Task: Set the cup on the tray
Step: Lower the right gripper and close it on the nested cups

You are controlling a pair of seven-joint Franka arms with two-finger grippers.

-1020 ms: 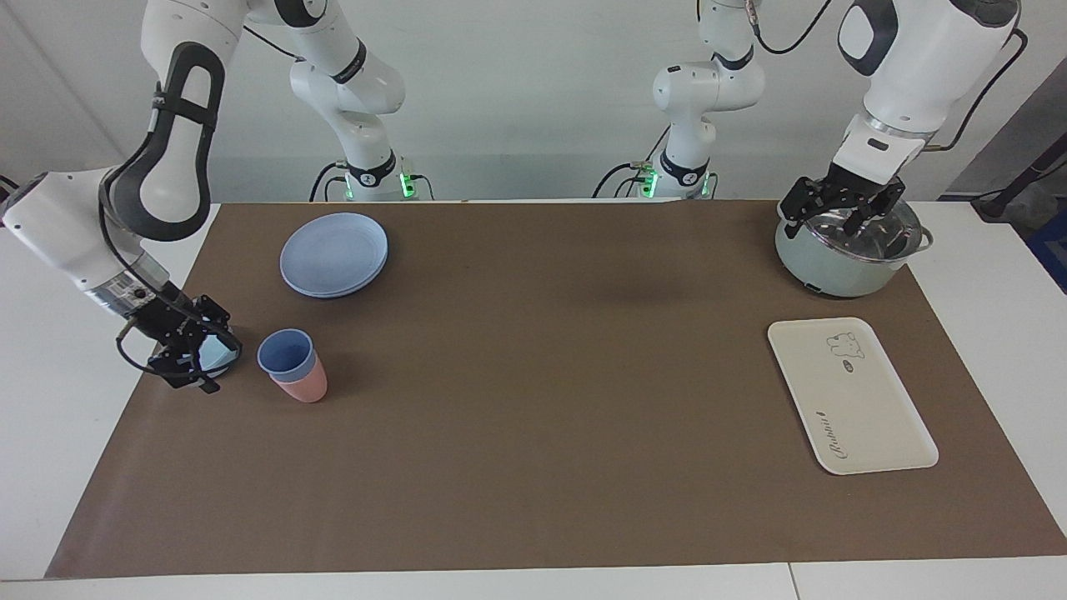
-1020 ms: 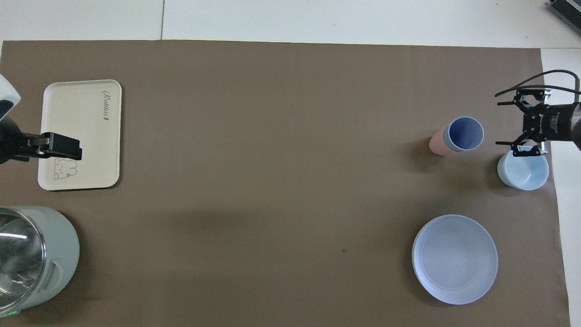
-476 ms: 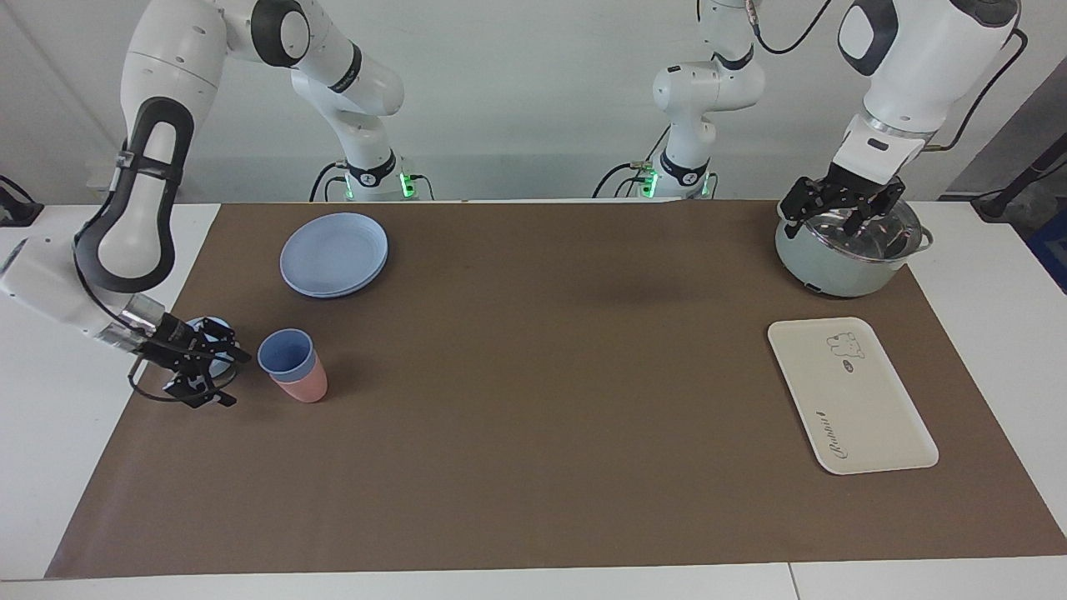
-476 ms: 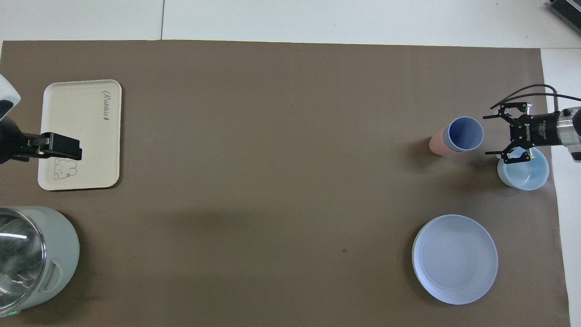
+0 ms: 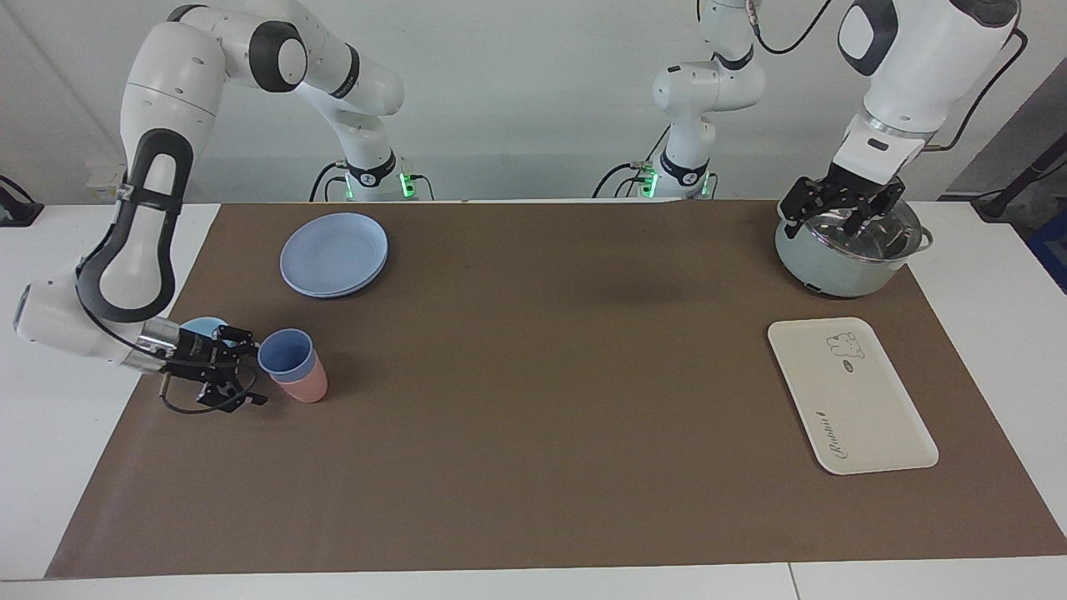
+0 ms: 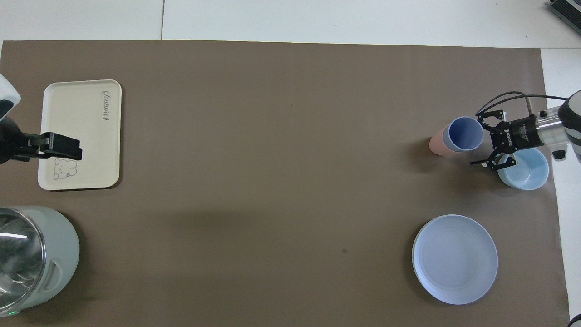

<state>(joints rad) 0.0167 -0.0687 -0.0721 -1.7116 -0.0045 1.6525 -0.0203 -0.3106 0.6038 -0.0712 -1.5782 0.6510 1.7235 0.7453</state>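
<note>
The periwinkle-blue cup (image 5: 285,353) (image 6: 464,134) stands nested in a salmon-pink tumbler (image 5: 305,386) (image 6: 435,145) at the right arm's end of the table. My right gripper (image 5: 247,369) (image 6: 478,140) is open and empty. It is low and slants steeply down just beside the cup, between the cup and a light-blue bowl, with its fingertips close to the cup's side. The cream tray (image 5: 867,417) (image 6: 77,122) with the bear drawing lies at the left arm's end. My left gripper (image 5: 842,208) waits open high over the tray.
The light-blue bowl (image 5: 202,323) (image 6: 526,175) sits right by the right gripper's wrist. A round blue plate (image 5: 333,254) (image 6: 454,259) lies nearer to the robots than the cup. A pale green pot (image 5: 829,271) (image 6: 41,254) with a glass lid stands near the tray.
My right gripper has swung from over the bowl toward the cup and tilted partway up, ending with its open fingers next to the cup. The left arm has not moved.
</note>
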